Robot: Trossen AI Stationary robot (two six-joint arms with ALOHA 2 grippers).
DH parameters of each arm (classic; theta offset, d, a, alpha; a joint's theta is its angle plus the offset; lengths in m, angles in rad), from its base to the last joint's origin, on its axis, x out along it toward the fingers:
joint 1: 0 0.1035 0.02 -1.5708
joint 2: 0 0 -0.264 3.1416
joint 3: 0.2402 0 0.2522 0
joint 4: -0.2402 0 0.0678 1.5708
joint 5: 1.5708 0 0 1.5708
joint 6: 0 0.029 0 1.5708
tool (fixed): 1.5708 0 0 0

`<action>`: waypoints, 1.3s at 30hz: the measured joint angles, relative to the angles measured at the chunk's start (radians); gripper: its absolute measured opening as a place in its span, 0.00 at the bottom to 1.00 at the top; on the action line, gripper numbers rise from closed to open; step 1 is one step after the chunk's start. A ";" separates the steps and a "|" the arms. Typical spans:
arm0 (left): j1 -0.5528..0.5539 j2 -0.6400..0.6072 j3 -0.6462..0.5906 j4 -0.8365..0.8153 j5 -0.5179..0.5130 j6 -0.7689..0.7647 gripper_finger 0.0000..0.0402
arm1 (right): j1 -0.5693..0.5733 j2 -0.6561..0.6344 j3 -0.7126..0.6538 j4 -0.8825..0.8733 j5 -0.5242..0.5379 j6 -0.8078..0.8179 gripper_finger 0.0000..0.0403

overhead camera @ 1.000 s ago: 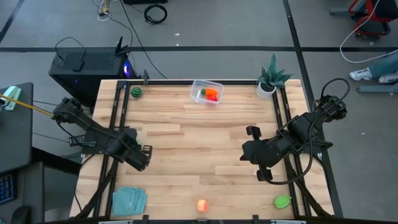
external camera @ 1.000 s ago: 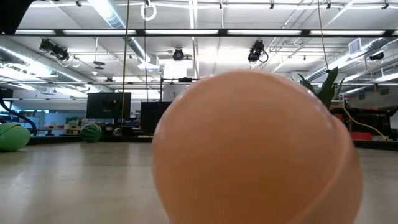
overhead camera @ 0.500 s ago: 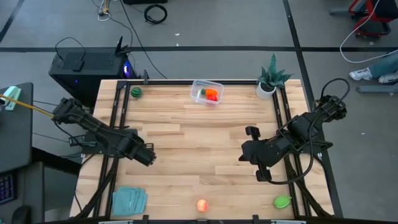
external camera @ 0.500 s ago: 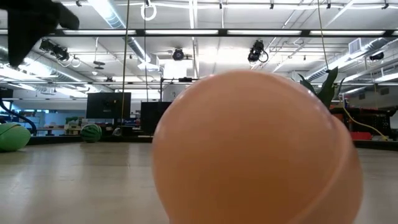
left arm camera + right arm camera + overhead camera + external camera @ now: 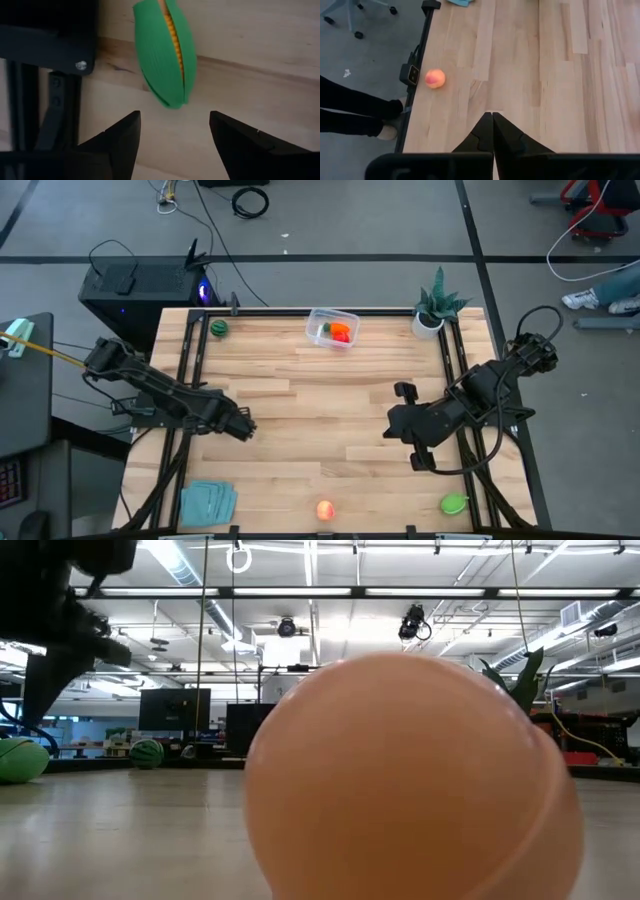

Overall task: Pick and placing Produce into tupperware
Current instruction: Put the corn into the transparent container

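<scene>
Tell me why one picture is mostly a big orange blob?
Low view: a peach sits right against the lens, so it fills the frame and hides most of the table. High view: the same peach is small, at the table's near edge.

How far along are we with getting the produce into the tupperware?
Partway: orange and red pieces lie in the tupperware. In hand: nothing; the left pincer is open and empty above the table, on its left side, the right pincer shut and empty on the right. Left: the peach and a light green piece at the near edge, a dark green piece at the far left corner, and the corn under the left pincer.
</scene>
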 joint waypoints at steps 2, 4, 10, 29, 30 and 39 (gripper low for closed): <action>0.009 0.000 -0.022 0.008 -0.002 0.000 0.62 | -0.005 0.000 0.000 0.000 0.000 0.000 0.01; 0.020 0.000 -0.045 0.019 -0.008 0.000 0.62 | -0.013 0.000 0.000 0.000 0.000 -0.001 0.01; 0.055 0.000 -0.101 0.101 -0.013 0.001 0.61 | -0.025 0.000 0.000 0.000 0.000 -0.002 0.01; 0.118 0.003 -0.149 0.139 -0.035 -0.049 0.62 | -0.024 0.000 0.000 0.000 0.000 -0.001 0.01; 0.122 0.003 -0.149 0.146 -0.042 -0.046 0.61 | -0.024 0.000 0.000 0.000 0.000 -0.001 0.01; 0.122 0.003 -0.149 0.351 -0.043 0.159 0.58 | -0.024 0.000 0.000 0.000 0.011 -0.003 0.01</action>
